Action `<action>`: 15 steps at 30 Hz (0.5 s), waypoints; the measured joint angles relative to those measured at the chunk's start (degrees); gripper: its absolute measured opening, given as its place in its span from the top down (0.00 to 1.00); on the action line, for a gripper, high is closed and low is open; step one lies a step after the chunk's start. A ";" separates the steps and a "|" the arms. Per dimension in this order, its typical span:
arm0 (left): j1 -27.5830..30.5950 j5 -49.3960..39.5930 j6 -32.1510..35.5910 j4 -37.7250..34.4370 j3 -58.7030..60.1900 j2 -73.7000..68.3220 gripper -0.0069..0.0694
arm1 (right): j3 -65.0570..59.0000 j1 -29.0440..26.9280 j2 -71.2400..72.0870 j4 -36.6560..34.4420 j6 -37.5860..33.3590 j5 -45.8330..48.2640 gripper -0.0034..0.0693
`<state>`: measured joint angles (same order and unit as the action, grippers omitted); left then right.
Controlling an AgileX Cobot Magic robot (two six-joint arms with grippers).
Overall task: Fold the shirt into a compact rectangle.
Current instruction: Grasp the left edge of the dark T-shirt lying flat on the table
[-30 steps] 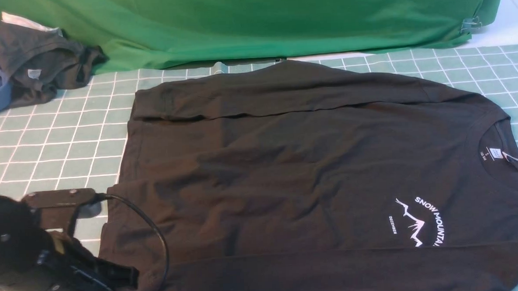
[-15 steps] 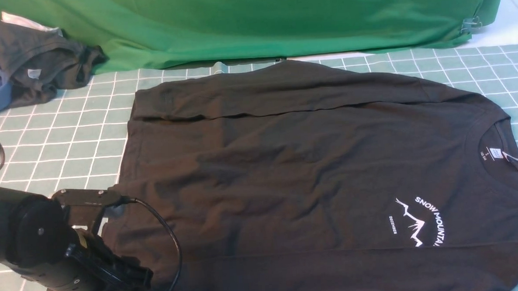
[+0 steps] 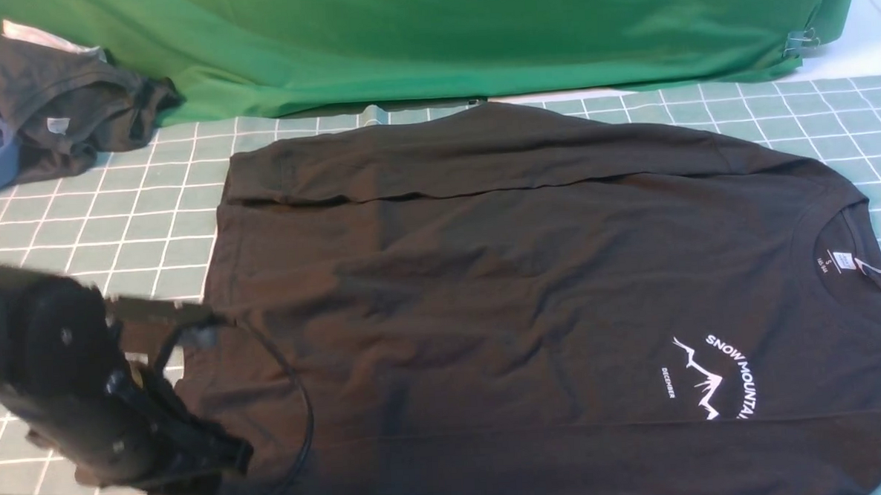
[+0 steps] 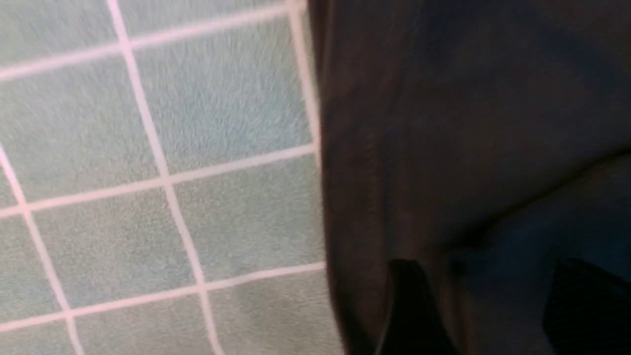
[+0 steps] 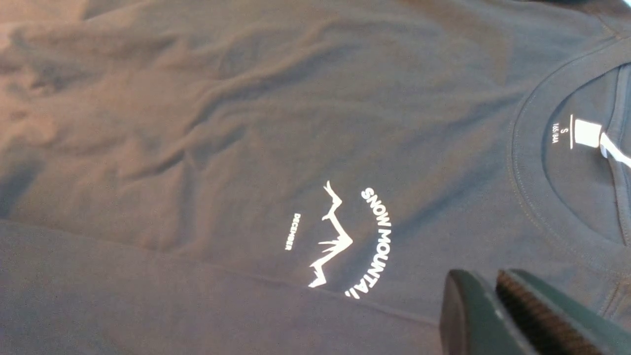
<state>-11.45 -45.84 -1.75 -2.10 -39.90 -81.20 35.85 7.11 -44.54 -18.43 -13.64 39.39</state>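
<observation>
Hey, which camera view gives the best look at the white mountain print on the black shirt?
The right wrist view: the mountain print is large and sharp there. The front view shows it small, off to the right. The left wrist view shows only the shirt edge on the grid mat, no print.
</observation>
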 joint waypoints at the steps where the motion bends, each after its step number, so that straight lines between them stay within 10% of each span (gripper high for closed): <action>1: 0.00 -0.55 0.56 -0.75 -0.42 0.40 0.42 | 0.00 0.00 0.00 0.00 0.00 0.00 0.84; 15: 0.00 2.83 3.89 -3.97 -0.60 -5.26 0.24 | 0.00 0.00 0.00 0.00 0.00 -1.45 0.83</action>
<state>-11.45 -43.01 2.14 -6.07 -40.50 -86.46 35.85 7.11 -44.54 -18.43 -13.64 37.93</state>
